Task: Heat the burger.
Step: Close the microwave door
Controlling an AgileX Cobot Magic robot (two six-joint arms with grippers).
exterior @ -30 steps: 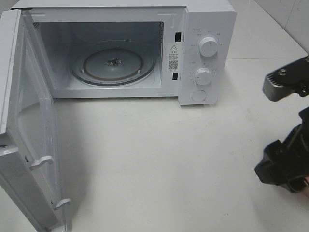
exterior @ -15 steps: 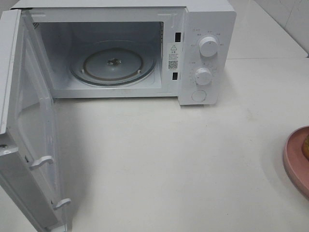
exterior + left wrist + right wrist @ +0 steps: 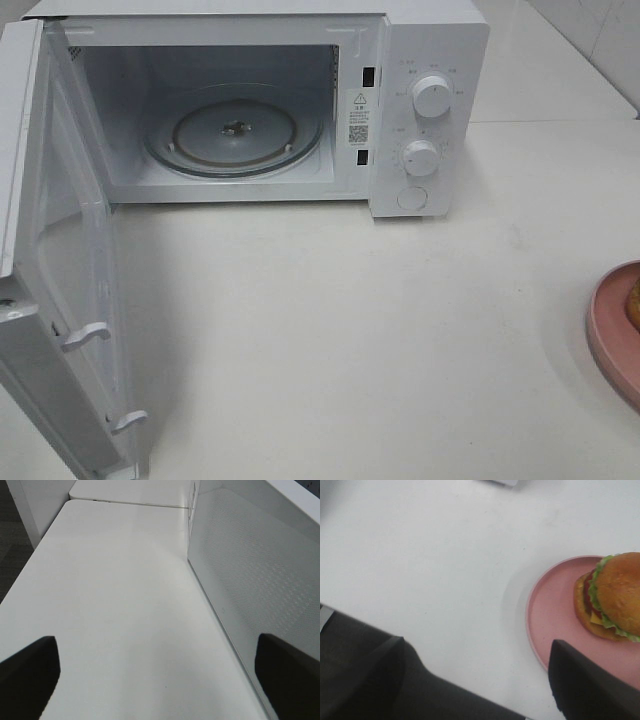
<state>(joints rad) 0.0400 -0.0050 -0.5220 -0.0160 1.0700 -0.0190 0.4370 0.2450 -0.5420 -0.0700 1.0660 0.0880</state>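
With both spread grippers empty (left (image 3: 155, 672), right (image 3: 475, 677)), an off-centre grasp could topple the tall golden-bunned burger (image 3: 612, 597) off its round pink plate (image 3: 555, 615).

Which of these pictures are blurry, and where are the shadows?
Exterior high view: sharp, soft shadow on the table beside the open microwave door. Right wrist view: the burger and pink plate are slightly soft. Left wrist view: dark pincer fingers blurred up close.

A white table (image 3: 330, 330) meets what looks like a tiled wall (image 3: 600, 40), top right.
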